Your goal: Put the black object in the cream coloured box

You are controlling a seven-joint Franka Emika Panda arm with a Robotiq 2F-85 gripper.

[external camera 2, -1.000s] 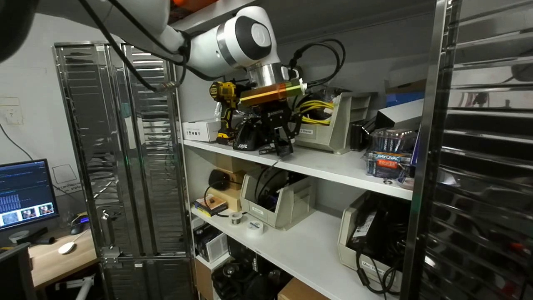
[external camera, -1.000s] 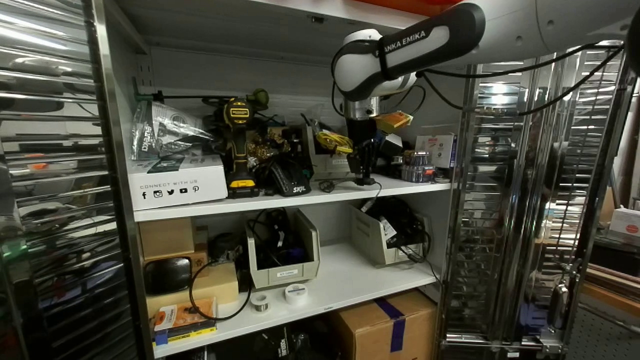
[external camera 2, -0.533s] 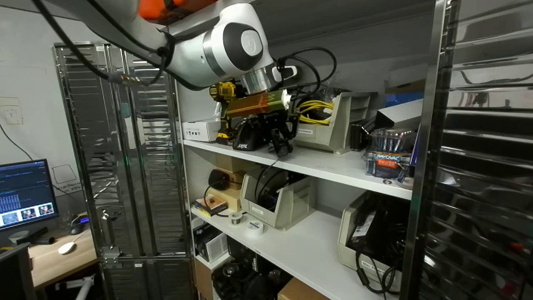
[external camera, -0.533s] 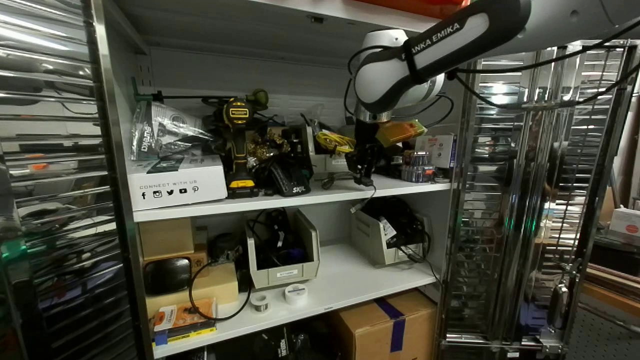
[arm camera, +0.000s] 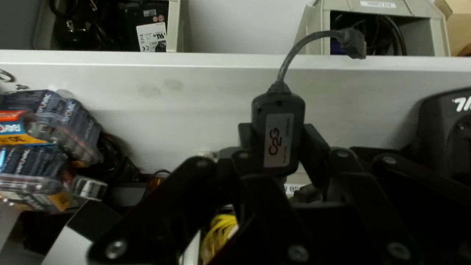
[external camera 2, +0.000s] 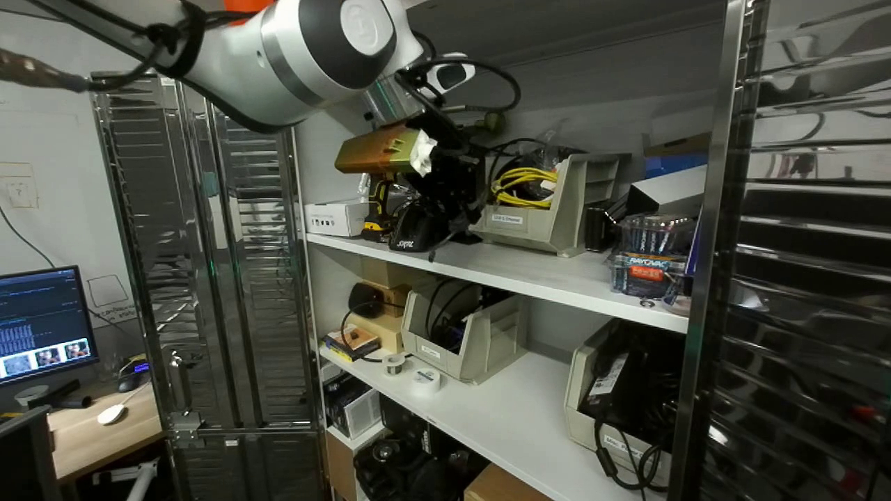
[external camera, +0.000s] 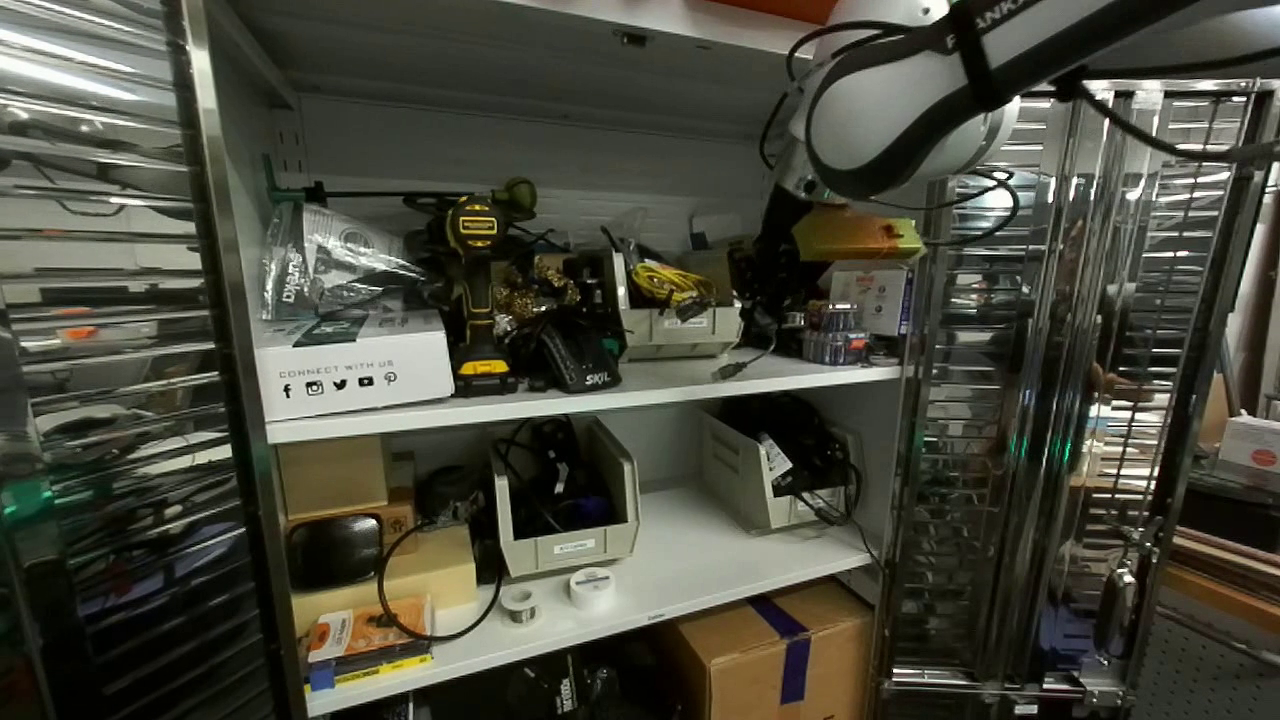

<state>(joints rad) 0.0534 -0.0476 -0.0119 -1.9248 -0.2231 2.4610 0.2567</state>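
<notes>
My gripper (arm camera: 278, 145) is shut on a black adapter (arm camera: 278, 132) with a C2G label and a short cable ending in a plug. In the wrist view the adapter sits between the two fingertips, its cable pointing away. In both exterior views the gripper (external camera: 768, 305) (external camera 2: 459, 216) is above the upper shelf's front edge, and the plug (external camera: 730, 370) (external camera 2: 432, 255) hangs below it. A cream bin (external camera: 650, 345) (external camera 2: 522, 240) with yellow cable stands on the upper shelf, close to the gripper. Two more cream bins (external camera: 530, 555) (external camera: 735, 480) with black cables stand on the shelf below.
A yellow-black drill (external camera: 478, 290), a black SKIL item (external camera: 590, 365) and a white box (external camera: 355, 370) stand on the upper shelf. Battery packs (external camera 2: 647, 257) are at its other end. Metal cabinet doors (external camera: 1000, 450) flank the shelves. An orange-yellow block (external camera 2: 379, 153) is on my wrist.
The arm has moved away from the upper bin, to the right in an exterior view and left in an exterior view, and tilted. The adapter has risen with it, and the bin's front is uncovered.
</notes>
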